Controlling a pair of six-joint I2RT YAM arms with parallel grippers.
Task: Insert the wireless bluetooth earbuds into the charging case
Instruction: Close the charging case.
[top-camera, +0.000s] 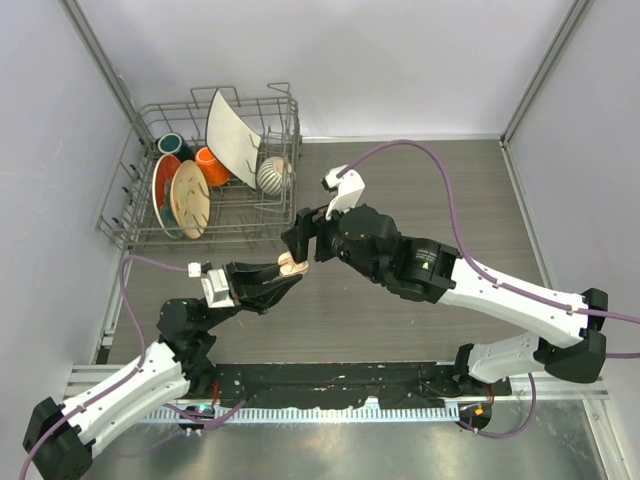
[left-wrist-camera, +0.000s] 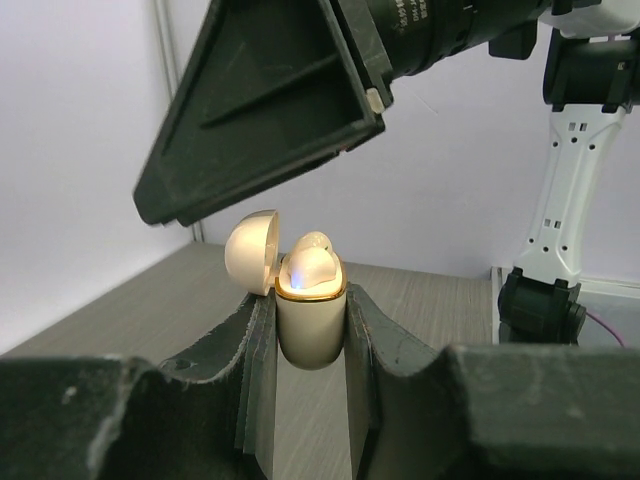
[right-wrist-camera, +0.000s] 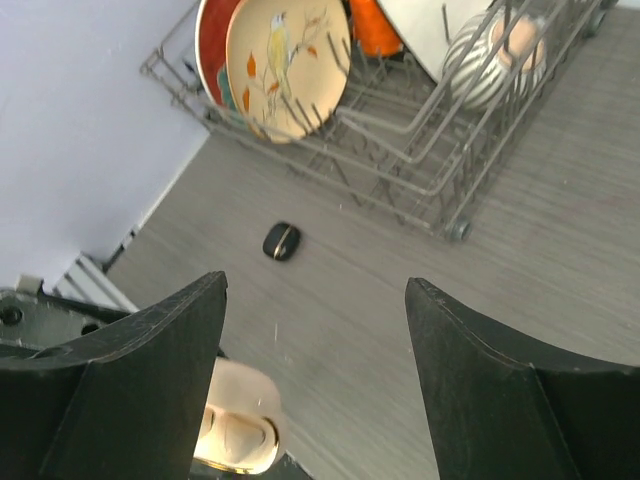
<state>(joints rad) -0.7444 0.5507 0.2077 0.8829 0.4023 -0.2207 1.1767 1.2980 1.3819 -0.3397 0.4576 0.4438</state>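
While its lid (left-wrist-camera: 250, 250) stands open, the charging case (left-wrist-camera: 310, 330) holds an earbud (left-wrist-camera: 312, 268).

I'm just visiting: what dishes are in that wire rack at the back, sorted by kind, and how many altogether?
Plates: 3 (red plate, bird plate, white plate)
Cups: 2 (orange cup, green cup)
Bowls: 1 (striped bowl)
Total: 6 in the wire rack, as far as shows.
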